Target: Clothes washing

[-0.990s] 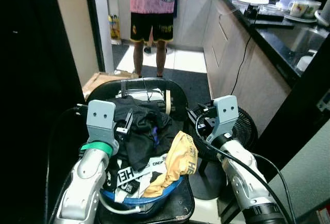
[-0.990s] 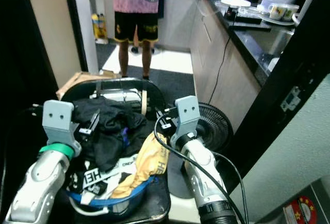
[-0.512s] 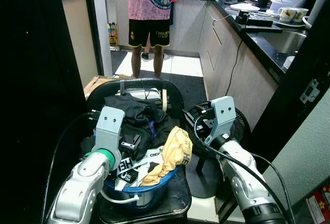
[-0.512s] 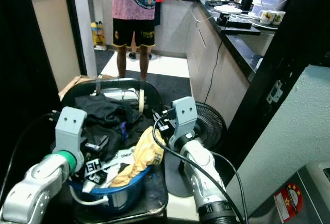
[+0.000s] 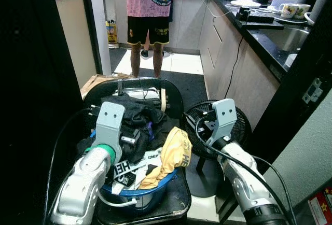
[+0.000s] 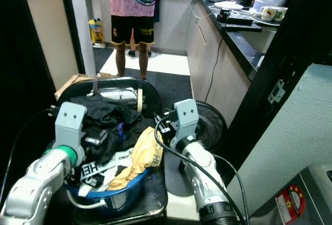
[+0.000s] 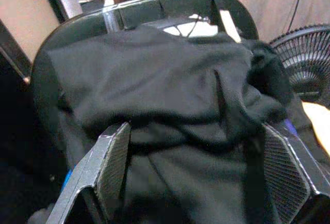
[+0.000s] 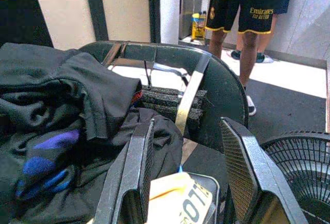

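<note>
Both silver arms reach forward; left tool (image 7: pixel 196 177) and right tool (image 8: pixel 185 182) spread wide.

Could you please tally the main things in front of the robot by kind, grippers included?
Grippers: 2, left gripper and right gripper, both open
Basins of laundry: 1, blue basin
Chairs: 1, black chair
Floor fans: 1, black fan
People: 2, person in pink and person in red
Total: 7

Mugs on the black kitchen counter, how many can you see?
2: patterned white mugs side by side at the counter's far right end, one left of the other. More may be hidden among the clutter.
</note>
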Motion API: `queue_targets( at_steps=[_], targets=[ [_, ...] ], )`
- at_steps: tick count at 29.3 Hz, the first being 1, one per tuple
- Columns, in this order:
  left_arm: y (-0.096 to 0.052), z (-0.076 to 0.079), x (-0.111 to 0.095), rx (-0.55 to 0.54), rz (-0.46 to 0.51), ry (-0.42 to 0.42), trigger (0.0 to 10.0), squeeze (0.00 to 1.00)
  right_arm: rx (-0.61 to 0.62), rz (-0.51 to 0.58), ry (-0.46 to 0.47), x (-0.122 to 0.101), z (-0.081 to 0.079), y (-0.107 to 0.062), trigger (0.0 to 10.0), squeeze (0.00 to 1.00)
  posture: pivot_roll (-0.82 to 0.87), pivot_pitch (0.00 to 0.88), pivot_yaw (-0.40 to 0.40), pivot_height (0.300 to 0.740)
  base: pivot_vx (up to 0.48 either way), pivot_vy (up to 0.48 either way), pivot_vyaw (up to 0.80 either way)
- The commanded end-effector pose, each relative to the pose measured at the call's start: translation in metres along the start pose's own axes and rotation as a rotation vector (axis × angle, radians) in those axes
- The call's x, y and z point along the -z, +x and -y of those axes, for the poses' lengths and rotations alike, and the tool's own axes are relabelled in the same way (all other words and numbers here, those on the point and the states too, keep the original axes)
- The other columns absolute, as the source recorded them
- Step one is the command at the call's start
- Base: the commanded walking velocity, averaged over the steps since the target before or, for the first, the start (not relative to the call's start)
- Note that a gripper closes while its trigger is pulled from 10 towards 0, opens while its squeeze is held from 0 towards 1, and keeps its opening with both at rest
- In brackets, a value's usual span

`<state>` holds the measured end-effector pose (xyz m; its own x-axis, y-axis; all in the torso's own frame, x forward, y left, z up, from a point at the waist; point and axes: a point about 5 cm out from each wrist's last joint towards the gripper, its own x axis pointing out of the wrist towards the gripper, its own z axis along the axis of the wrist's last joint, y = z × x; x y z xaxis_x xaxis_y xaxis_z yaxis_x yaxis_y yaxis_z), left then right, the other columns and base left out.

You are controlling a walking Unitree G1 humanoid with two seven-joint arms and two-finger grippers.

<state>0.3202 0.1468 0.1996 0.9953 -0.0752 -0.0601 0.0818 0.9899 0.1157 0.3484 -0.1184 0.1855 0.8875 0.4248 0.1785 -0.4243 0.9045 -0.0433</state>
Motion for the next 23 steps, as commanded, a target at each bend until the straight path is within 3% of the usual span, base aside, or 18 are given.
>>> queue_targets(
  at_steps=[1, 3, 5, 8, 23],
  targets=[
    [0.009, -0.005, -0.012, -0.054, 0.039, 0.006, 10.0, 0.00, -0.012, -0.024, 0.019, 0.004, -0.001, 0.002, 10.0, 0.00, 0.02, 0.066, -0.020, 0.740, 0.000, 0.000, 0.00],
    [0.034, -0.004, -0.026, -0.048, 0.025, -0.016, 10.0, 0.00, -0.036, -0.033, 0.025, 0.004, -0.004, 0.008, 10.0, 0.00, 0.01, 0.075, -0.022, 0.740, 0.000, 0.000, 0.00],
    [0.034, -0.004, -0.026, -0.048, 0.025, -0.016, 10.0, 0.00, -0.036, -0.033, 0.025, 0.004, -0.004, 0.008, 10.0, 0.00, 0.01, 0.075, -0.022, 0.740, 0.000, 0.000, 0.00],
    [0.046, -0.003, -0.021, -0.022, -0.037, -0.046, 10.0, 0.00, -0.054, -0.042, 0.028, 0.005, -0.007, 0.012, 10.0, 0.00, 0.01, 0.087, -0.020, 0.740, 0.000, 0.000, 0.00],
    [0.051, -0.005, -0.022, 0.009, -0.032, -0.037, 10.0, 0.00, -0.079, -0.050, 0.021, 0.007, -0.012, 0.012, 10.0, 0.00, 0.01, 0.100, -0.019, 0.740, 0.000, 0.000, 0.00]
  ],
)
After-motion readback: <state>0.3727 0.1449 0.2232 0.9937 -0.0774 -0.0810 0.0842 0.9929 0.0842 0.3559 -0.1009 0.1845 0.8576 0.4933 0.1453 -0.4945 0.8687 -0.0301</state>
